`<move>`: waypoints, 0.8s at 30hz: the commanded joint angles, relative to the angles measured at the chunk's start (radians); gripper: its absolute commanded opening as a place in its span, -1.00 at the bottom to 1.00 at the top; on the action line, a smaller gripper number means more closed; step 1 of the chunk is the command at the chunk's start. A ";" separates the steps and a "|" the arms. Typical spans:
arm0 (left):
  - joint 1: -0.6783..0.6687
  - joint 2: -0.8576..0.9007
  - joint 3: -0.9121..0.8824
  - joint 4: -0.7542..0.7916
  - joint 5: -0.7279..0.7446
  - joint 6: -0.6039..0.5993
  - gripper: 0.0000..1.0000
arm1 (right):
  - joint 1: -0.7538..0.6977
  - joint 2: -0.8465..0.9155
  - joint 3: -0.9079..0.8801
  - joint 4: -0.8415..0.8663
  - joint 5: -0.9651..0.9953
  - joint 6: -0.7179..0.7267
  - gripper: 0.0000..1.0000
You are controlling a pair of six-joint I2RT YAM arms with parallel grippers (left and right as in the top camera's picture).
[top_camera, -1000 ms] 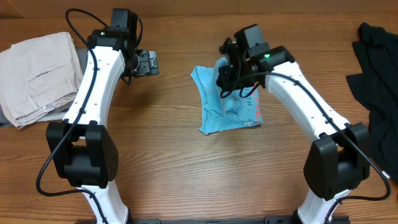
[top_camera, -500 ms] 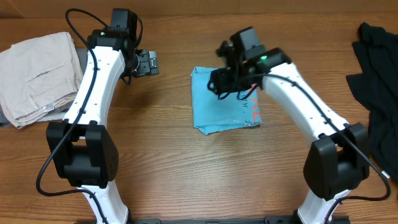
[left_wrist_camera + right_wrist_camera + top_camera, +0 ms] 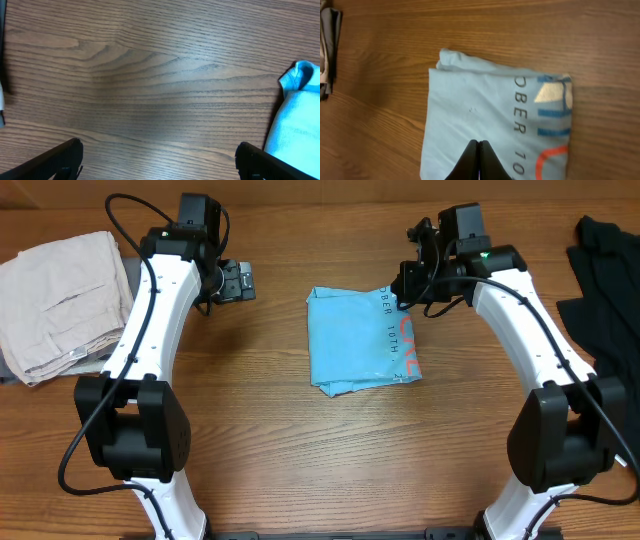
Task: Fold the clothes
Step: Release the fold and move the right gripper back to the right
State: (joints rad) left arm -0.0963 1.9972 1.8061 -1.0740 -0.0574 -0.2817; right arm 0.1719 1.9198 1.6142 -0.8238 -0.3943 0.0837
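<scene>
Hovering over folded T-shirt (image 3: 355,345), right gripper (image 3: 478,148) pressed together; left gripper (image 3: 159,152) spread, lettering (image 3: 520,112) half hidden.

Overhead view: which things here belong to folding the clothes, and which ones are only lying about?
Belong to the job:
- light blue T-shirt, lying folded in the middle

Only lying about:
- beige trousers, at the left edge
- black cloth, at the right edge

- It looked like a robotics lab: white-and-black left arm (image 3: 150,310) and right arm (image 3: 525,330) at a wood-grain table (image 3: 300,470).
- Exposed cables (image 3: 110,210) looped along them.
- Laundry lay about: light blue T-shirt (image 3: 350,345), khaki trousers (image 3: 60,300), dark garment (image 3: 605,290).
</scene>
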 commanded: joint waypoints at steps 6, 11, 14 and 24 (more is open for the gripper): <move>0.005 -0.008 0.009 0.002 -0.009 0.005 1.00 | -0.043 0.168 -0.011 0.098 -0.018 -0.035 -0.92; 0.005 -0.008 0.009 0.002 -0.009 0.005 1.00 | -0.094 0.282 -0.011 0.153 -0.019 -0.036 -0.92; 0.005 -0.008 0.009 0.002 -0.009 0.005 1.00 | -0.108 0.317 -0.011 0.169 -0.047 -0.053 -0.92; 0.005 -0.008 0.009 0.002 -0.009 0.005 1.00 | -0.130 0.183 0.009 0.133 -0.266 -0.114 -0.92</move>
State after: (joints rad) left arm -0.0963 1.9972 1.8061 -1.0740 -0.0574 -0.2817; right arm 0.0582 2.2150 1.6115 -0.6830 -0.5632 -0.0101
